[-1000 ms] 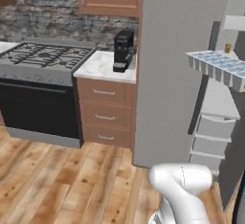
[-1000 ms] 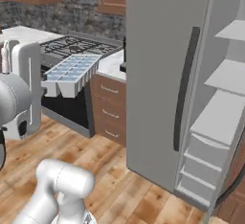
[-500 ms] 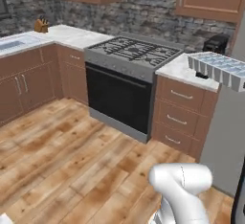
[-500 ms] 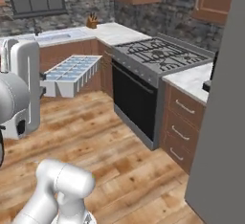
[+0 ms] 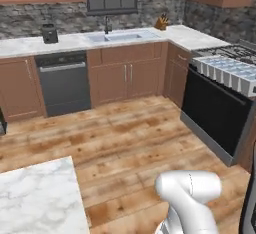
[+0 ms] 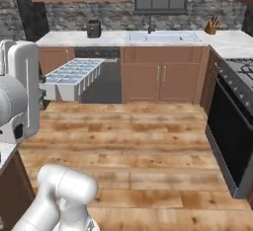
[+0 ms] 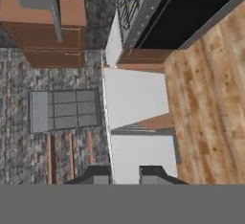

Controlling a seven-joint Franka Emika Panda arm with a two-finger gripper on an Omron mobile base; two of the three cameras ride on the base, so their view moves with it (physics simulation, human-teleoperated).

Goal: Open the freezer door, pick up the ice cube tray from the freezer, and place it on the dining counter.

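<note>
Claw [image 7: 125, 174] clamping one ice cube tray [image 6: 73, 75]

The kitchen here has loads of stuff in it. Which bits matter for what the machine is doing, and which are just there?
Part of the job:
- ice cube tray, carried in the air at the arm's end
- dining counter, marble corner at lower left, where the tray must go

Just there:
- stove
- sink
- dishwasher
- knife block
- toaster

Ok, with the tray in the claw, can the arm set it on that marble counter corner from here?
Probably yes. The ice cube tray is held high in the claw, and the dining counter lies close by the base, with bare floor between. The swing across looks wide.
</note>
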